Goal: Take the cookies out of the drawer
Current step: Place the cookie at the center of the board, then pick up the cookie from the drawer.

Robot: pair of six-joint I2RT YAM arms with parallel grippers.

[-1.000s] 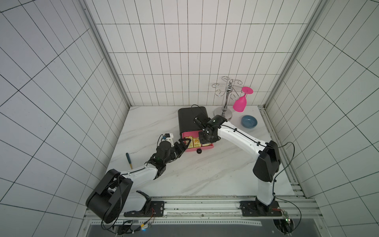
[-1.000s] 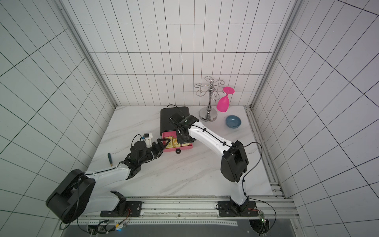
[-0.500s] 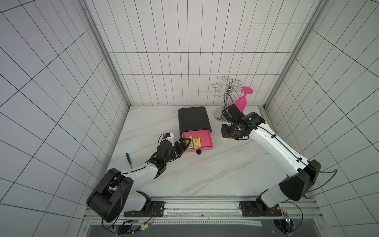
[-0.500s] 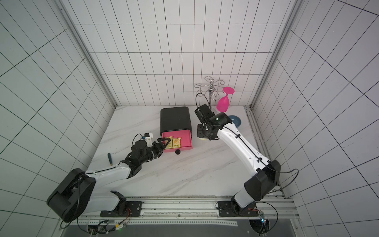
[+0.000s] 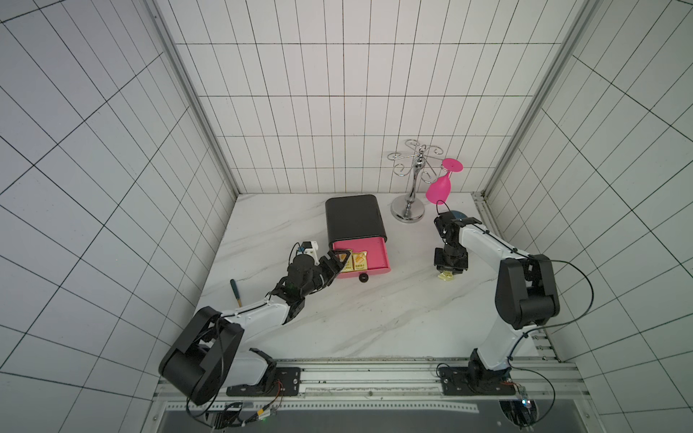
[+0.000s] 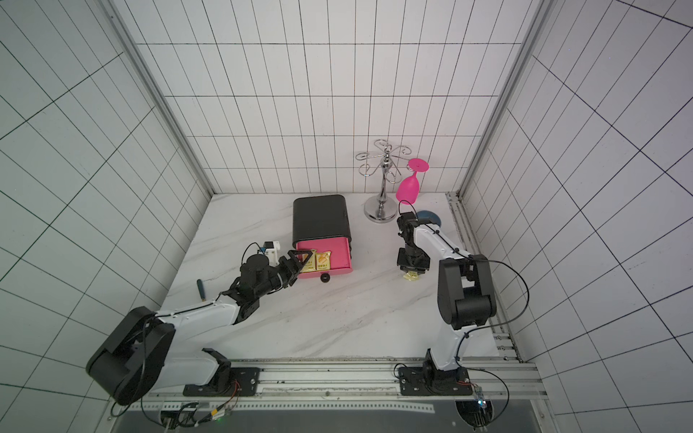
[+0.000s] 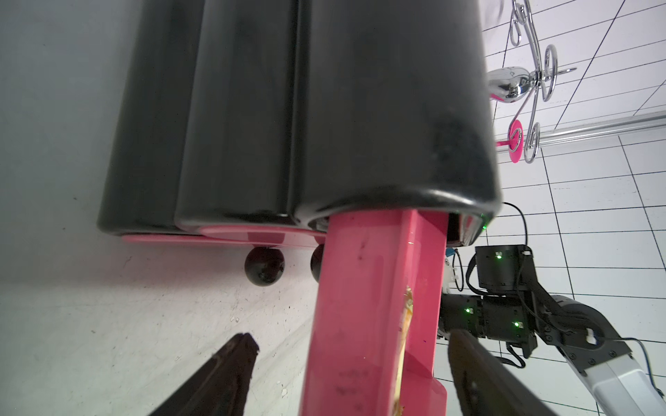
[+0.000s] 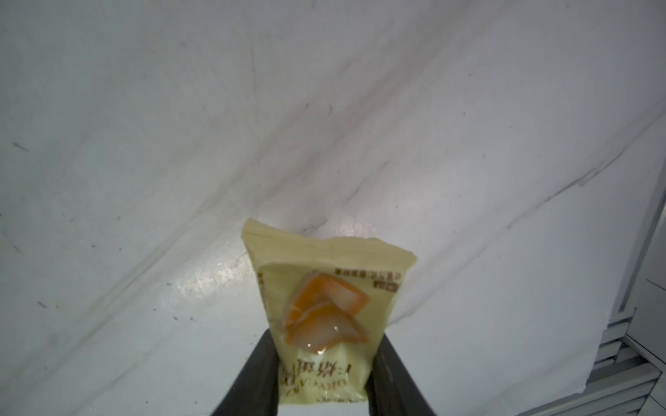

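Here, the right gripper (image 8: 326, 354) pinches a pale yellow sealed cookie packet (image 8: 324, 288) printed with an orange biscuit picture. It holds the packet over the white marble tabletop (image 5: 356, 318), well apart from the pink plastic drawer (image 5: 375, 255). The packet's dark lettering is too blurred to read. Two more yellow cookie packets (image 5: 355, 261) lie in the drawer, which is pulled out of the glossy black cabinet (image 5: 354, 217). The left gripper (image 5: 339, 259) is spread wide astride the drawer's side wall, gripping nothing.
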